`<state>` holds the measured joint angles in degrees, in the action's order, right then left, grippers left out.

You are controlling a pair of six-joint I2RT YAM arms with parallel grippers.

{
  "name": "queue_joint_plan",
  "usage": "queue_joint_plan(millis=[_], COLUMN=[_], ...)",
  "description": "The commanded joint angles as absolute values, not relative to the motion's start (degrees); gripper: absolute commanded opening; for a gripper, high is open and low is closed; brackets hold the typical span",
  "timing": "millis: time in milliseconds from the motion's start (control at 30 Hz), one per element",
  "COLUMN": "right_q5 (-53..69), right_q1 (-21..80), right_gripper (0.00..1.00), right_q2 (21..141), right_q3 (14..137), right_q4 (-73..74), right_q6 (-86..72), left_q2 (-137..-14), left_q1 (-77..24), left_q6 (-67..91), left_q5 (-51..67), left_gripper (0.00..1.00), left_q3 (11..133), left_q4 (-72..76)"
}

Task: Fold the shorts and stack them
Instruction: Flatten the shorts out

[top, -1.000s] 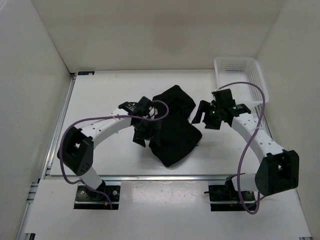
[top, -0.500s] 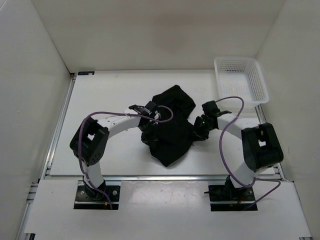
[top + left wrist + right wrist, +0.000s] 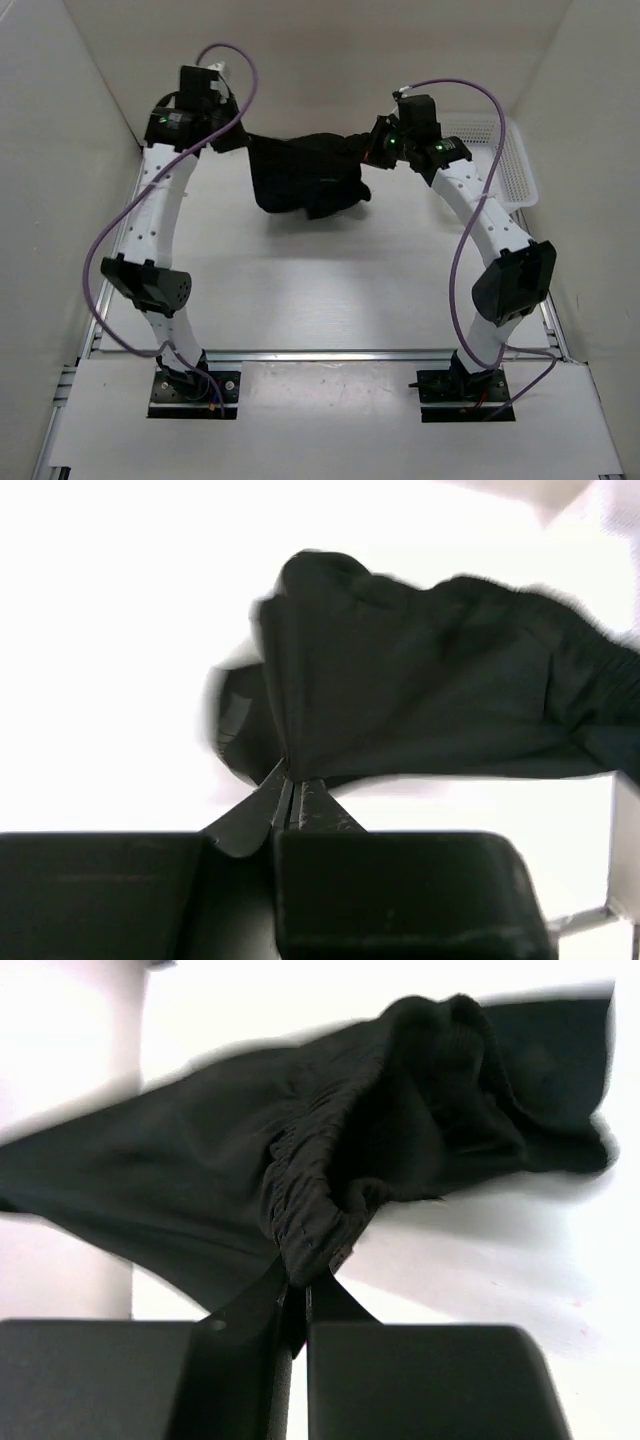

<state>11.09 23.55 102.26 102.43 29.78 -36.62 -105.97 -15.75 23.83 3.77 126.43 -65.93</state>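
Note:
The black shorts (image 3: 300, 172) hang in the air over the far part of the table, stretched between both arms. My left gripper (image 3: 243, 142) is shut on the shorts' left end; in the left wrist view its fingertips (image 3: 290, 783) pinch a corner of the fabric (image 3: 420, 690). My right gripper (image 3: 366, 146) is shut on the right end, and the right wrist view shows the gathered waistband (image 3: 310, 1210) clamped between the fingers (image 3: 297, 1278). The cloth sags in the middle, its lower folds hanging near the table.
A white mesh basket (image 3: 512, 160) stands at the back right, partly behind the right arm. The white walls rise close behind and beside both raised arms. The table (image 3: 320, 290) has metal rails along its left and near edges.
Both grippers closed on the shorts lying mid-table, then lifted them up and toward the back, spreading apart so the cloth now hangs stretched between them.

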Motion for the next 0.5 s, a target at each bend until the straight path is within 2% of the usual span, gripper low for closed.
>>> queue_joint_plan(millis=[0,133,233,267,300,333,367,400,433,467], right_q5=[11.2,3.0,-1.0,-1.5,-2.4,-2.4,-1.9,-0.8,-0.8,-0.1], right_q1=[24.1,24.1,24.1,24.1,24.1,24.1,24.1,24.1,24.1,24.1], right_gripper=[0.0,0.0,0.0,0.0,0.0,0.0,0.0,0.0,0.0,0.0], right_q2=[96.1,88.2,82.7,81.4,81.4,80.8,80.8,80.8,80.8,80.8], right_q3=[103.5,89.0,76.4,73.9,71.5,69.2,65.1,63.5,62.2,60.3], right_q4=[32.8,33.6,33.6,33.6,34.2,34.2,34.2,34.2,34.2,34.2], right_q6=[-35.9,-35.4,-34.9,-33.4,-33.4,-33.4,-33.4,-33.4,-32.9,-32.9], left_q2=[-102.2,-97.1,-95.6,-94.8,-94.0,-91.8,-90.8,-90.1,-89.6,-89.6], left_q1=[-15.1,-15.7,-16.3,-16.3,-16.8,-16.8,-16.8,-15.4,-14.7,-14.2], left_q6=[22.1,21.5,21.5,21.5,21.5,21.5,22.2,23.2,23.9,24.6], left_q5=[2.5,3.1,6.2,6.2,6.2,6.2,5.6,5.6,6.1,6.2], left_gripper=[0.1,0.11,0.3,0.53,0.69,0.83,0.9,0.89,0.81,0.68], left_q3=[131.5,118.8,108.4,105.4,99.1,96.0,93.1,88.6,86.8,85.2], left_q4=[-71.6,-68.2,-68.2,-67.1,-66.2,-65.1,-63.0,-62.1,-61.5,-60.9])
